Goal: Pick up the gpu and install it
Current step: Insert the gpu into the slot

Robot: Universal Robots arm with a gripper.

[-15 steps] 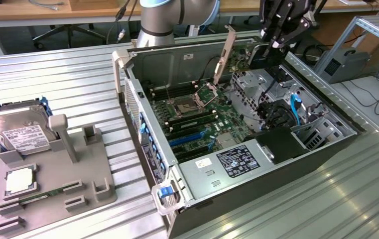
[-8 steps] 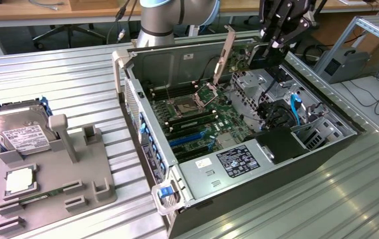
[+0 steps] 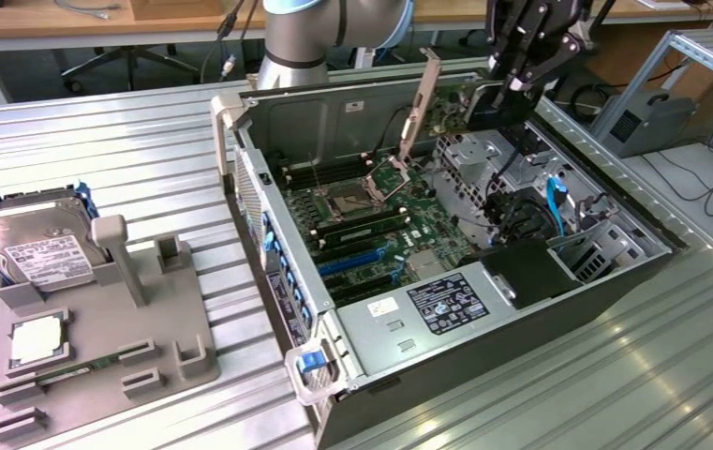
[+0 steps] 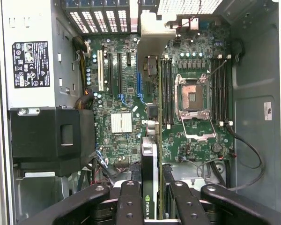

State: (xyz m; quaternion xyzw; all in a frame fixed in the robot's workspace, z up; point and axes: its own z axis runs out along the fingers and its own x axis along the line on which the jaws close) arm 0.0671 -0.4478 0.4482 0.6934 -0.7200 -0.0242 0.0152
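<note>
Hand (image 4: 153,187) clenched on edge-on gpu (image 4: 150,157), its faces mostly hidden within the grip: thin green card, dark cooler, pale bracket beyond.

The exterior camera is looking down from high over the ribbed metal table (image 3: 119,159), taking in the open grey computer case (image 3: 319,122). The wrist camera is facing straight down past the black gripper (image 4: 152,190), close; both are showing the green motherboard (image 4: 126,93).

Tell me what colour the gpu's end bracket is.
Pale silvery metal. The bracket on the gpu shows best in the exterior view.
</note>
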